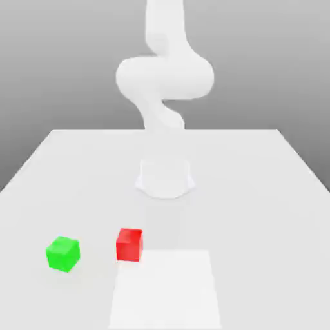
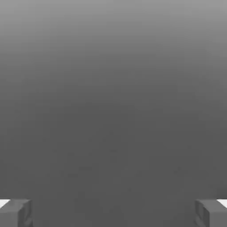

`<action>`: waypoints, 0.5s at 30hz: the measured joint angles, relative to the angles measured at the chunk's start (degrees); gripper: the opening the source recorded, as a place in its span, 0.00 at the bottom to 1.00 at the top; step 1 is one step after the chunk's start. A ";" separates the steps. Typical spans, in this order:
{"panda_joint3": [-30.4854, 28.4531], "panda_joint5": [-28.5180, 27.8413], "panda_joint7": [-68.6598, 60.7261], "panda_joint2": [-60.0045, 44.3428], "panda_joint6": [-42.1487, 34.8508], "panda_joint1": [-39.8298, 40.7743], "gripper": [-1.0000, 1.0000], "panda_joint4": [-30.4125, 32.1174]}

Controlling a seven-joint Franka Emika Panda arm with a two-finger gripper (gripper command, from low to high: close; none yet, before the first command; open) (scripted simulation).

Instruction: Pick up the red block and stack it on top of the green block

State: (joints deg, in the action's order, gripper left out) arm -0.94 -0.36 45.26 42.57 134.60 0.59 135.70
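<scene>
Red block [image 1: 129,244] sits on the white table [image 1: 258,187], near the front edge, a bit to the exterior view's left of centre. Flat on one face, not tilted. It's a cube so no real long axis; it's yawed only slightly, one side face looks nearly straight at the ext cam, w/ a thin sliver of the adjacent face visible on the exterior view's right. Top face visible, lighter red.

Green block [image 1: 63,253] also on the table, further to the exterior view's left of the red one and slightly nearer the front. Clear gap between them, not touching. Green is yawed more: a vertical edge points toward the cam, two side faces visible. Also flat, upright.

Arm [image 1: 164,77] rises from its base at mid-table, behind both blocks, washed-out white vs the bg. A pale rectangular patch lies on the table just beside the red block, on the exterior view's right, running to the front edge.

Gripper [image 2: 113,213]: hand view shows the two fingertips [image 2: 15,213] at opposite sides of the frame, so jaws are spread wide, nothing between them, nothing held. Hand view otherwise shows only plain grey bg, neither block in it. Can't make out the gripper in the exterior view.
</scene>
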 joint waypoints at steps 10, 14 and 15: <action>-4.19 -1.69 -2.78 -15.98 13.51 2.93 0.50 18.78; -5.81 -2.63 -3.86 -23.22 19.45 4.43 0.50 27.08; -6.24 -2.91 -4.14 -25.38 21.18 4.87 0.50 29.27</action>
State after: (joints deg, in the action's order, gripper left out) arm -7.18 -3.27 41.12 17.18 155.78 5.46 164.97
